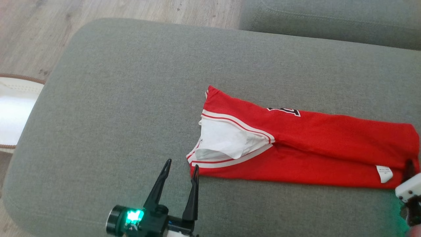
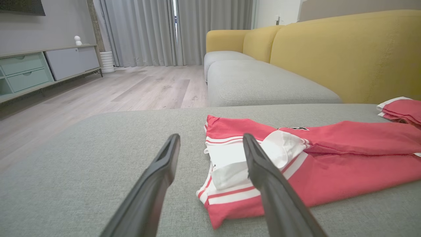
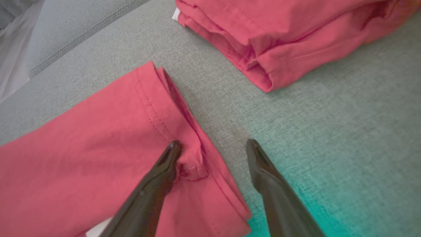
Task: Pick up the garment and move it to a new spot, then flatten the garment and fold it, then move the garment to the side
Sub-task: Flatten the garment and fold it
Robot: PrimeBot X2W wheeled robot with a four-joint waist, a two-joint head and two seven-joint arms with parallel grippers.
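While both grippers stand released with nothing in them, we judge the fold to be what is at risk. At the left, our left gripper [image 1: 183, 163] waits with its fingers spread at the near-left corner of the garment [image 1: 312, 138], one tip just beside the striped edge and the other over bare cushion [image 1: 131, 98]. A pinch from there would probably catch only the top trim, and a lift would peel the layers apart. The white inner layer [image 1: 227, 138] bulges loose at that end (it looks ready to slide out).

Moving right, the long band would sag in the middle if the two ends rose unevenly. At the far right, our right gripper [image 3: 213, 142] is also spread wide, one finger resting on the hem [image 3: 171, 125] and the other over cushion; a sideways drag would wrinkle the cloth there. A second red pile [image 3: 279, 42] lies near, beyond that end, and a careless swing could knock it.

The garment lies on the right half of the grey cushion, toward its near side. It is a red jersey with white and red striped trim, folded lengthwise into a long strip, fairly flat, with a small white label [image 1: 384, 173] showing near its right end.
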